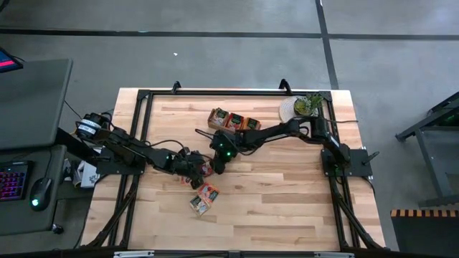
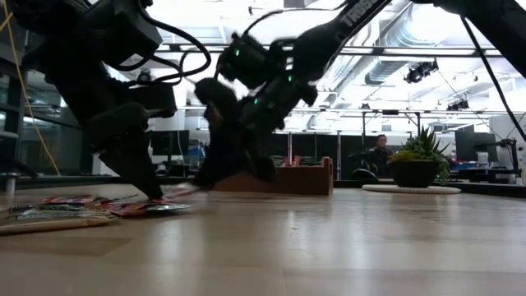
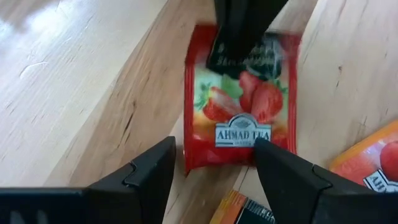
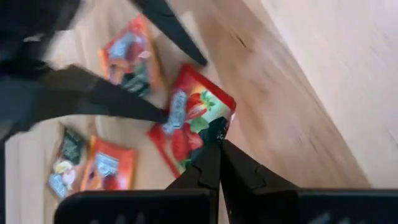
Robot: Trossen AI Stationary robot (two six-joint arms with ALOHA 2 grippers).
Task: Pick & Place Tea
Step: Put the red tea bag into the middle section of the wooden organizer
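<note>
Right gripper (image 4: 216, 138) pinched shut on edge of red sachet (image 4: 189, 119) at mid-table. Left gripper (image 3: 214, 163) just beside it, jaws wide open, holding nothing. More sachets (image 1: 204, 198) lie nearby; tray (image 1: 234, 120) behind.

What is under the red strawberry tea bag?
The red strawberry tea bag, pinched by the right pincer, lies on the bare wooden table. Whatever is directly beneath it is covered.

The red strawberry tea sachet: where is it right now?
The red strawberry sachet lies on the table left of centre, between the open left gripper and the right gripper, which is shut on its edge.
</note>
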